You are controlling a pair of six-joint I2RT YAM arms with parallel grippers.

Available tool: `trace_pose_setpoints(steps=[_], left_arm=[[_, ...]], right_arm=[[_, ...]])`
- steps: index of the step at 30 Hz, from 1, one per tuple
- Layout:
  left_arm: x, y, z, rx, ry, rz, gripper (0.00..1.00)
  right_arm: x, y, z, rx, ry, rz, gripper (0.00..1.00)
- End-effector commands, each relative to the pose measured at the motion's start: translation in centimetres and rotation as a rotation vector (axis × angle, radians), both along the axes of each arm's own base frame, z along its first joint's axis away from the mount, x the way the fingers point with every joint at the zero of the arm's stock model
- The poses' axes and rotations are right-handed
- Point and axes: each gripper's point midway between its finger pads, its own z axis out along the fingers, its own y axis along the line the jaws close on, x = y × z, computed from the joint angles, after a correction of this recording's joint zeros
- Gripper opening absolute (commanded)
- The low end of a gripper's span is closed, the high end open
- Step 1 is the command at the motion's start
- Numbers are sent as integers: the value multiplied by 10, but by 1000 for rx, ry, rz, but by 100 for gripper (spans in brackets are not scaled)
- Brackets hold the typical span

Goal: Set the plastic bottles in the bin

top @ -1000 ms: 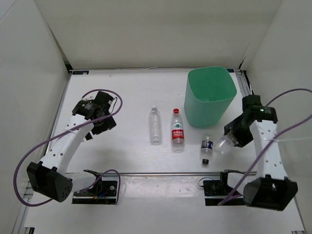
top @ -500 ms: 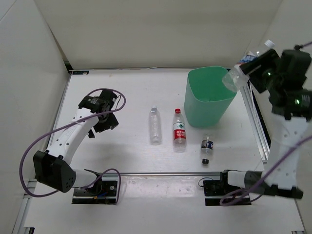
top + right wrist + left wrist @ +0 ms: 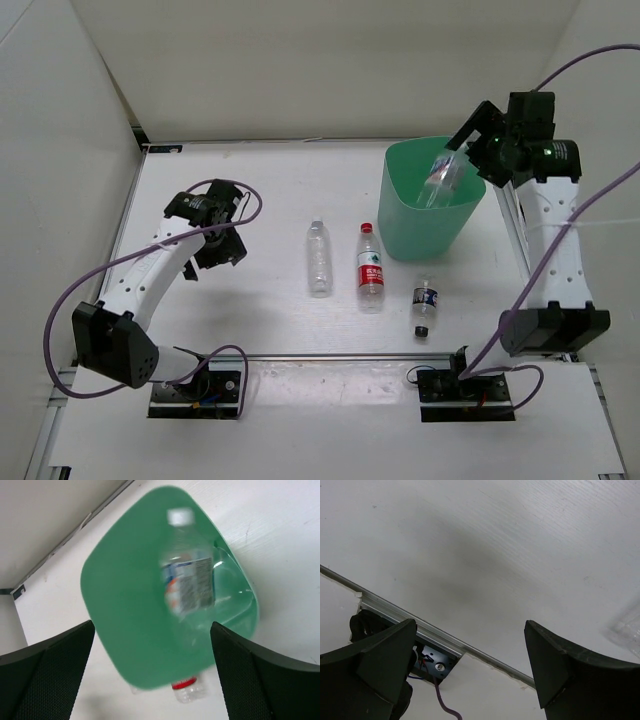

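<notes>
The mint-green bin stands at the back right. My right gripper hovers open over its far right rim. A short labelled bottle is loose inside the bin's mouth, touching no finger. In the right wrist view this bottle is blurred against the bin's inside, below my right gripper. A plain bottle, a red-labelled bottle and a short dark-labelled bottle lie on the table. My left gripper hangs open over the table's left, holding nothing.
A metal rail crosses the table near the arm bases and also shows in the left wrist view as the rail. White walls close the back and both sides. A purple cable loops beside the left arm.
My right arm lifted the short bottle from the table's right up over the bin, then opened, and the bottle now drops into the bin. The left arm has shifted only slightly.
</notes>
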Motion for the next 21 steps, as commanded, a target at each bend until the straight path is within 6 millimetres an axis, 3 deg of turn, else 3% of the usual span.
trace_pose_setpoints(steps=[1,2,3,4,5,6,7,8,11,12,13,16,21], left_arm=[[-6,0,17,-19,-29,-26,100],[-6,1,20,-18,-47,-14,100],[-3,1,23,-19,-76,-12,100],[0,3,32,-23,-120,-9,100],[-1,3,34,-27,-129,-9,100],[2,2,34,-32,-143,-9,100],[2,2,36,-35,-152,-9,100],[0,2,34,-32,-144,-9,100],[2,2,30,-29,-129,-1,100],[2,2,30,-29,-129,-1,100],[3,1,27,-25,-119,-1,100],[6,-2,28,-40,-133,-3,100],[8,-8,27,-74,-141,-19,100]], right_arm=[[-40,-7,40,-9,-121,-13,100],[-58,-6,53,-2,-165,-5,100],[-70,-8,50,-15,-161,-8,100],[-80,-8,30,-5,-117,-15,100],[-102,-10,34,-10,-151,-24,100],[-112,-10,23,2,-136,-33,100],[-123,-6,10,22,-115,-21,100],[-142,-3,-18,31,-73,-8,100],[-176,9,-60,83,-5,32,100],[-187,9,-97,90,95,20,100],[-198,9,-111,97,122,12,100],[-206,7,-161,95,213,-5,100],[-194,7,-197,107,285,-44,100]])
